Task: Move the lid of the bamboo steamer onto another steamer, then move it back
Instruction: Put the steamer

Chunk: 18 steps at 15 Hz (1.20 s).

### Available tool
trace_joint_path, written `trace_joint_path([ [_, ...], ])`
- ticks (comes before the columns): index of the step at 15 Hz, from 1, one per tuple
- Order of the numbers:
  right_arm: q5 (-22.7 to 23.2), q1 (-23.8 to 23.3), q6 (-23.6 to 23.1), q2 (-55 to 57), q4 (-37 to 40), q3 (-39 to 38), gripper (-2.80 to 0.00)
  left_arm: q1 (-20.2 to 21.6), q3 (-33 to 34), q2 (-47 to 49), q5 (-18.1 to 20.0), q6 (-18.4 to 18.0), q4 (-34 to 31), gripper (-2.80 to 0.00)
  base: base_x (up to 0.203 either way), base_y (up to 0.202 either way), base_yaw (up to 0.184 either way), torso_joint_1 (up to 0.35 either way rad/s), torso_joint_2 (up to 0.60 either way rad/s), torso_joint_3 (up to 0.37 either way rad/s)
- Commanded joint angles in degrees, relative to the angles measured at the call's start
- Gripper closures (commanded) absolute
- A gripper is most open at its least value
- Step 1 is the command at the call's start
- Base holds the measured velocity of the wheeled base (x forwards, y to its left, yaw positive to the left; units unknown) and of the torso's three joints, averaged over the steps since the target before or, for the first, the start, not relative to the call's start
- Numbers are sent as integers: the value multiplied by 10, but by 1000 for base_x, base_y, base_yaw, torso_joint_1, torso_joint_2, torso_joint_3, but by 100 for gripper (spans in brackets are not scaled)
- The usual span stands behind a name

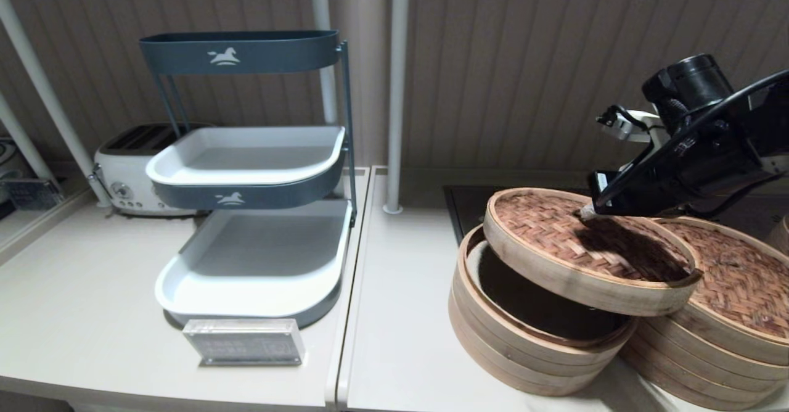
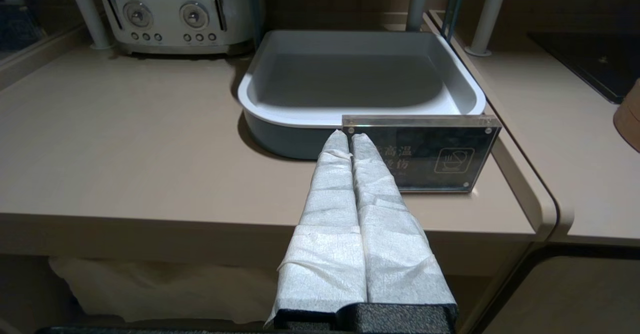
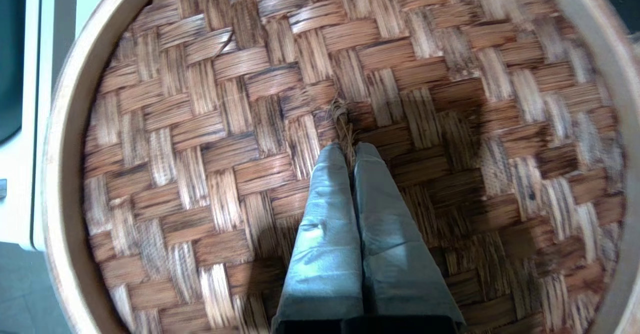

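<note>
Pinching lid knot – right gripper (image 3: pixel 350 146) | bamboo steamer lid (image 1: pixel 573 239) tilted | left gripper (image 2: pixel 349 136) closed

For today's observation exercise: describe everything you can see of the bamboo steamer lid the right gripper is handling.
The bamboo steamer lid is round and shallow, with a reddish-brown herringbone woven top and a pale smooth rim. It is lifted and tilted, partly over the open steamer below it and overlapping the covered steamer on the robot's right. The right gripper is closed on a small fibre knot at the centre of the weave, its shadow falling across the top.
</note>
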<state>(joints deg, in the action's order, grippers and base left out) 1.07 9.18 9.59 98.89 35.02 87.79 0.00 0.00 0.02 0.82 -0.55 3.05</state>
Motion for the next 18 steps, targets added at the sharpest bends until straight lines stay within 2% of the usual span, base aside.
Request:
trace_joint_path([
  [1,-7,12,1,14,1,4,0,0,16,-1,0,0,0,0,0,0,0,0,0,0],
  [9,-11,37,3,19,-2,12,0,0,16,-1,1,-1,0,0,0,0,0,0,0,0],
  [18,-11,42,8,49,-18,1,0,0,16,-1,0,-1,0,0,0,0,0,0,0,0],
])
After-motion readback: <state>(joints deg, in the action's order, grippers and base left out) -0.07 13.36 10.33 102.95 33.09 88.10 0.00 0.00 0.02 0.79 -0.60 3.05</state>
